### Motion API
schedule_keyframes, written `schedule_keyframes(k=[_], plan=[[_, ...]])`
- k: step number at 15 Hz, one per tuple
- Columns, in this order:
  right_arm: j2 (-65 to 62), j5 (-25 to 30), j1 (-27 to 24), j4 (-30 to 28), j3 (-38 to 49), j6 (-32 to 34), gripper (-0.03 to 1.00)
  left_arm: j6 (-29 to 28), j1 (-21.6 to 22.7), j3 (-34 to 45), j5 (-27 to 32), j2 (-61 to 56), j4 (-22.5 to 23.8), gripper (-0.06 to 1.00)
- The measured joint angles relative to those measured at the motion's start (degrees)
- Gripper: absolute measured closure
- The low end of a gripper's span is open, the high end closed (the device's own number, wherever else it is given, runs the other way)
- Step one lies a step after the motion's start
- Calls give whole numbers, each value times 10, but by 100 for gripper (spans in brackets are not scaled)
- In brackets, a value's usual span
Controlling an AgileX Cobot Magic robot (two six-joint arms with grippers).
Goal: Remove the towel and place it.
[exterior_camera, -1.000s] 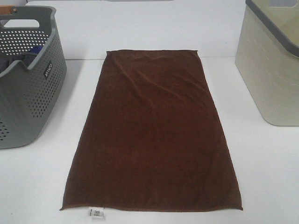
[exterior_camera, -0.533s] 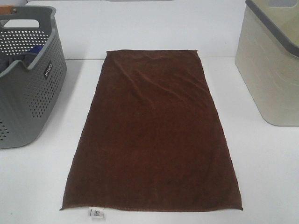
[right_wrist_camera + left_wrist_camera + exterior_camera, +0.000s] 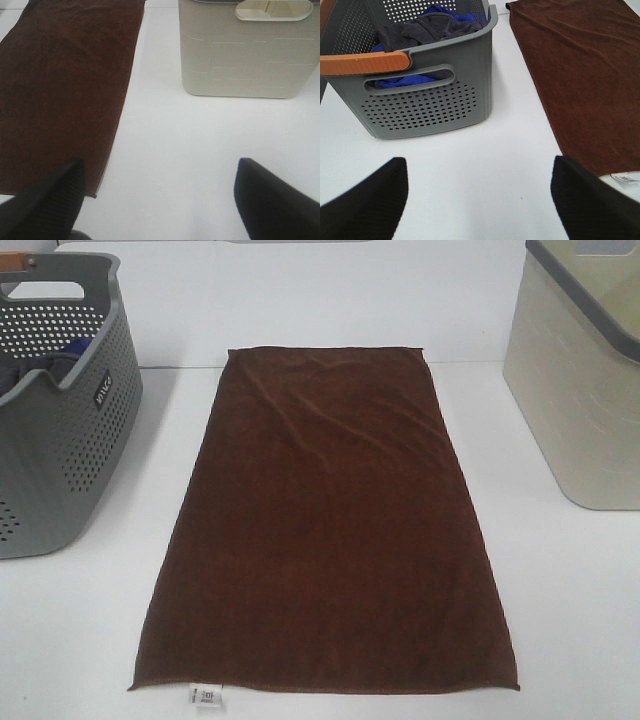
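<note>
High view: towel point(image 3: 325, 530) spread flat on white table point(image 3: 570, 600), between grey basket point(image 3: 60, 430) and beige bin point(image 3: 585, 390); placement looks done.

Left wrist: my left gripper point(image 3: 477, 200) spread wide, empty, over bare table near basket.

Right wrist: my right gripper point(image 3: 160, 197) wide apart, empty, beside towel corner.

A small white-lettered label point(image 3: 103, 390) on the grey basket point(image 3: 60, 470) is too blurred to read, and the print on the towel's point(image 3: 330, 530) white tag point(image 3: 208, 697) is too tiny.
</note>
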Motion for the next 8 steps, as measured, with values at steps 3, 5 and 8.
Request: schedule_keyframes(k=[3,5,8], plan=[[0,0,0,0,0,0,20,0,0,0,0,0,0,19],[0,0,0,0,0,0,20,0,0,0,0,0,0,19],[0,0,0,0,0,0,20,0,0,0,0,0,0,19]])
